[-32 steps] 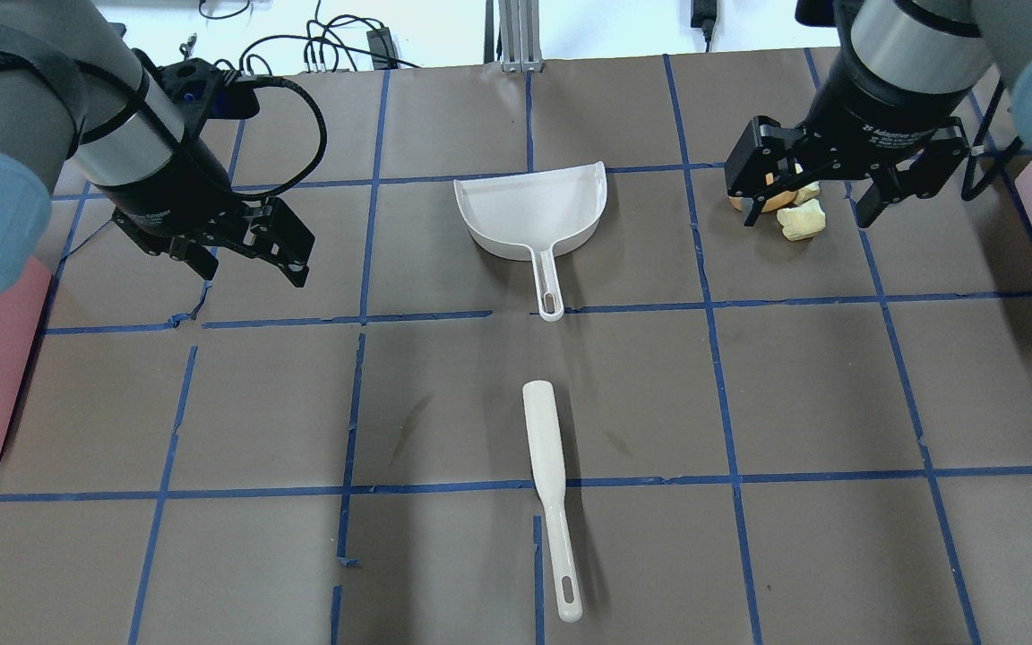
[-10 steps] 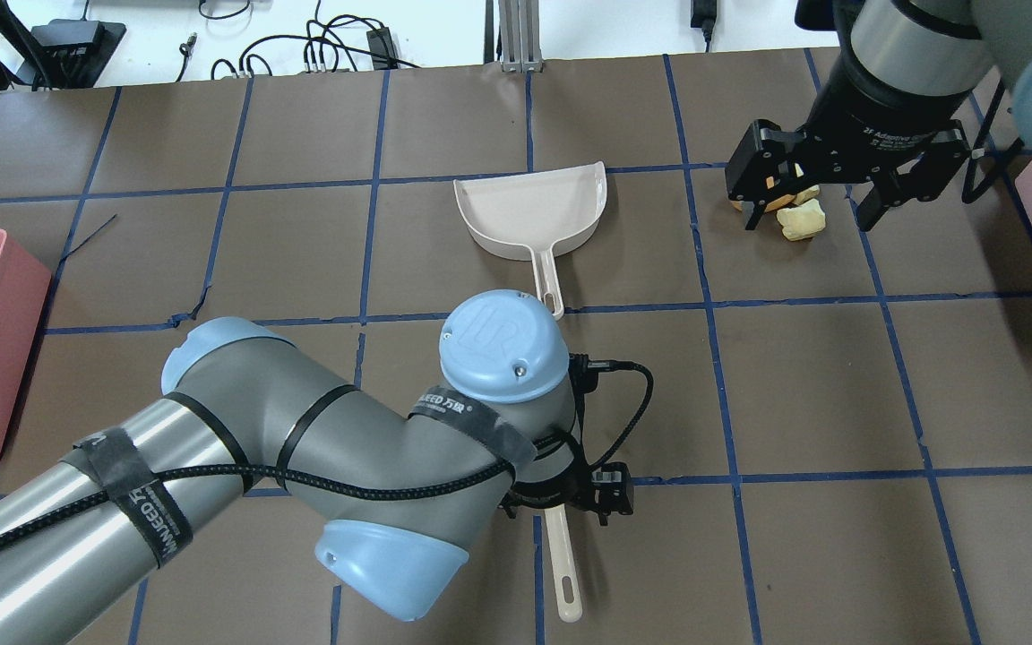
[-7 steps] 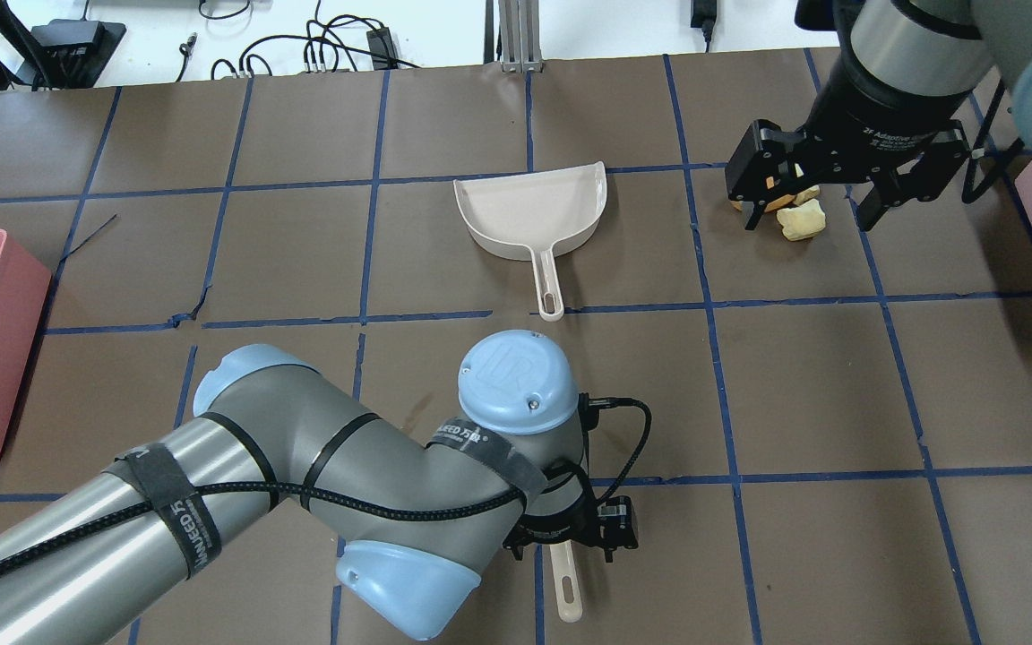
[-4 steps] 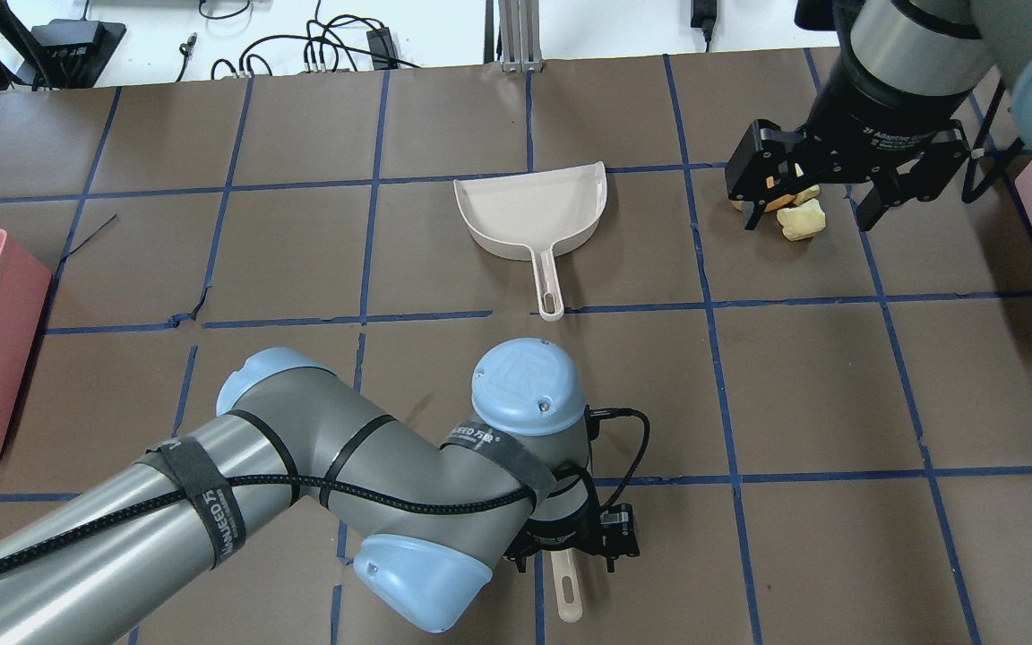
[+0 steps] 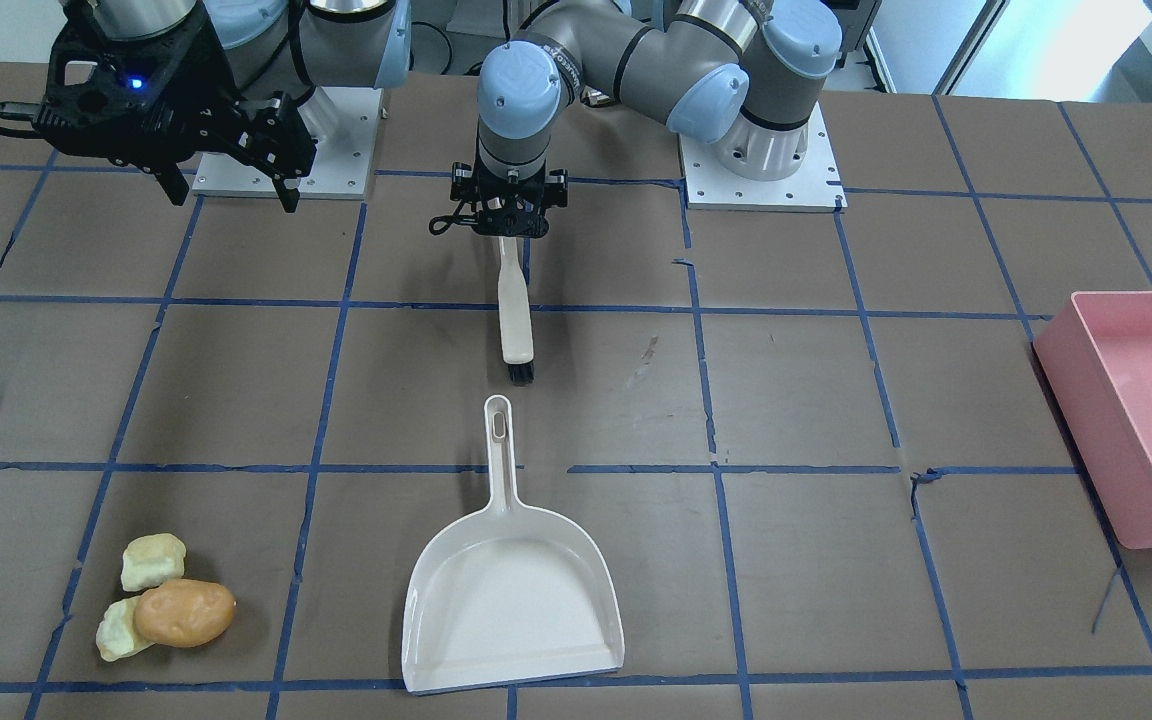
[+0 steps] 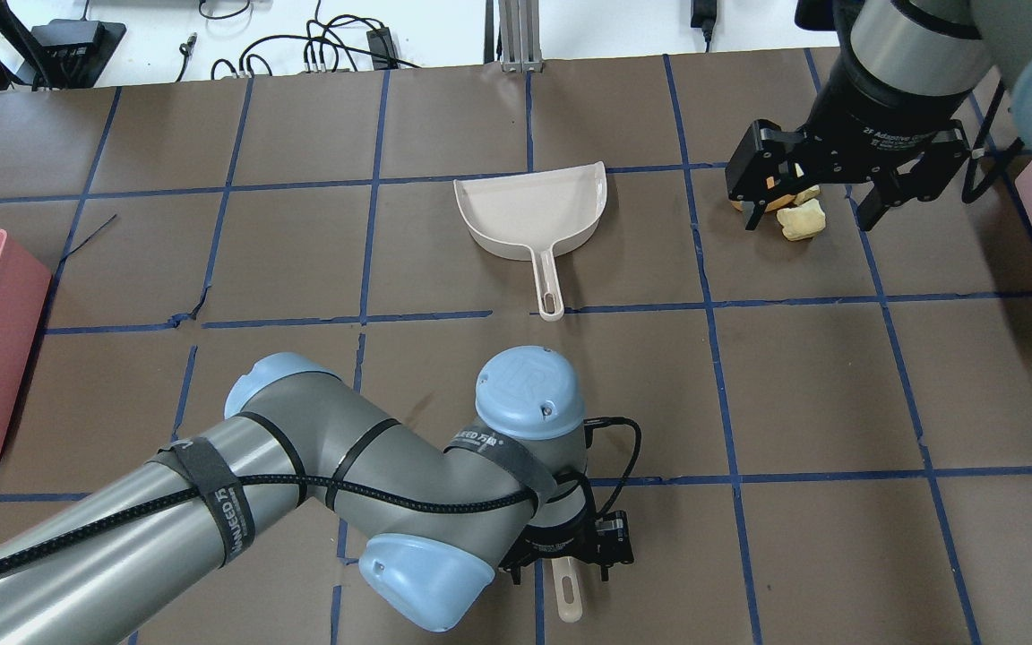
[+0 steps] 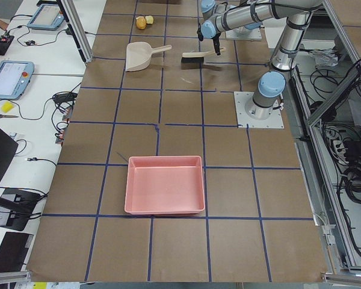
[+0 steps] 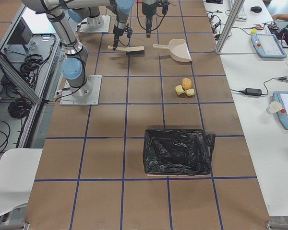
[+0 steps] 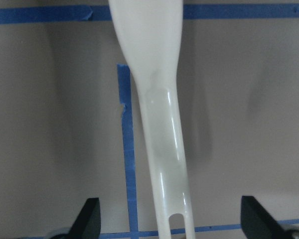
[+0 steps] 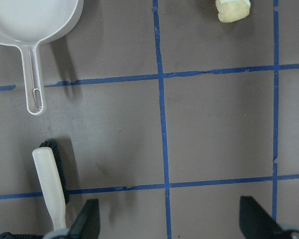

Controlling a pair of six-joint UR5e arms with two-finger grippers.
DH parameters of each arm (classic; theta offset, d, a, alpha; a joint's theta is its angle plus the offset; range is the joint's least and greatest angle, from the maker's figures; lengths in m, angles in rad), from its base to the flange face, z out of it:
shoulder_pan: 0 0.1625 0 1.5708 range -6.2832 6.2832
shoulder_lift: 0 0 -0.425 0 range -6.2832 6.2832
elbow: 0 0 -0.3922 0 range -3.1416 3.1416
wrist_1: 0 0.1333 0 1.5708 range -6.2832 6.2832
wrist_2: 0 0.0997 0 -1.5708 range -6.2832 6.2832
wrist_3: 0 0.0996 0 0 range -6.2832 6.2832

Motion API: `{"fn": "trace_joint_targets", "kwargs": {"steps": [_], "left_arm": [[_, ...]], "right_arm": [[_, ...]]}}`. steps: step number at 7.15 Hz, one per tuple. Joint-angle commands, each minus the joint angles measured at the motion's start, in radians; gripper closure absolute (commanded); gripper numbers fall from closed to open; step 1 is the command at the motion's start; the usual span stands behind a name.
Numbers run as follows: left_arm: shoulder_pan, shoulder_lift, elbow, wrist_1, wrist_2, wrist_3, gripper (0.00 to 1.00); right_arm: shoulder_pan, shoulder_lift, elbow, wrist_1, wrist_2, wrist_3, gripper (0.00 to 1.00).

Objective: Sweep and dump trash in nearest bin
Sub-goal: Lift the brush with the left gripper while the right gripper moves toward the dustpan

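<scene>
Trash (image 5: 184, 612) sits on the bench (image 5: 836, 400) beside the dustpan (image 5: 514, 600), bare space between. Left jaws stand open around the brush (image 5: 514, 320) handle near the dustpan's handle, not touching. Right jaws hang open.

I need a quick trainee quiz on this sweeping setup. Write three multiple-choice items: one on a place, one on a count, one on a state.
1. Where does the trash, a tan potato-shaped lump and pale yellow-green spongy chunks, lie? A) on the brown taped table, to the robot's right of the white plastic dustpan; B) inside the dustpan; C) on the floor.
2. How many trash pieces are there? A) one; B) two; C) three.
3. How is the left tool at the cream long-handled brush? A) shut on its handle; B) open, astride its handle; C) far from it.
Answers: A, the pile sits on the table beside the dustpan; C, one lump, two chunks; B, the left wrist view shows both fingers clear of the handle.
</scene>
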State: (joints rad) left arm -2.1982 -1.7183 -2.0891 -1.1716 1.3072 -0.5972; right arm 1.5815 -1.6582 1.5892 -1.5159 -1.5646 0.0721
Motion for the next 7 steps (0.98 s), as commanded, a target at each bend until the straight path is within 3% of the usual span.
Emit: {"fn": "trace_joint_targets", "kwargs": {"steps": [1,2,3,4,5,7], "left_arm": [[0.0,-0.012,-0.002,0.009,-0.023,-0.019,0.0],[0.0,-0.017,0.0,0.012,-0.035,-0.024,0.0],[0.0,-0.018,0.0,0.012,-0.036,-0.024,0.08],[0.0,-0.017,0.0,0.01,-0.036,-0.02,0.6],[0.0,-0.017,0.0,0.009,-0.032,-0.026,0.99],[-0.003,-0.015,0.0,0.035,-0.005,-0.026,1.0]], "right_arm": [[0.0,0.0,0.0,0.0,0.0,0.0,0.0],[0.0,0.0,0.0,0.0,0.0,0.0,0.0],[0.0,0.0,0.0,0.0,0.0,0.0,0.0],[0.0,0.0,0.0,0.0,0.0,0.0,0.0],[0.0,0.0,0.0,0.0,0.0,0.0,0.0],[0.0,0.0,0.0,0.0,0.0,0.0,0.0]]}}
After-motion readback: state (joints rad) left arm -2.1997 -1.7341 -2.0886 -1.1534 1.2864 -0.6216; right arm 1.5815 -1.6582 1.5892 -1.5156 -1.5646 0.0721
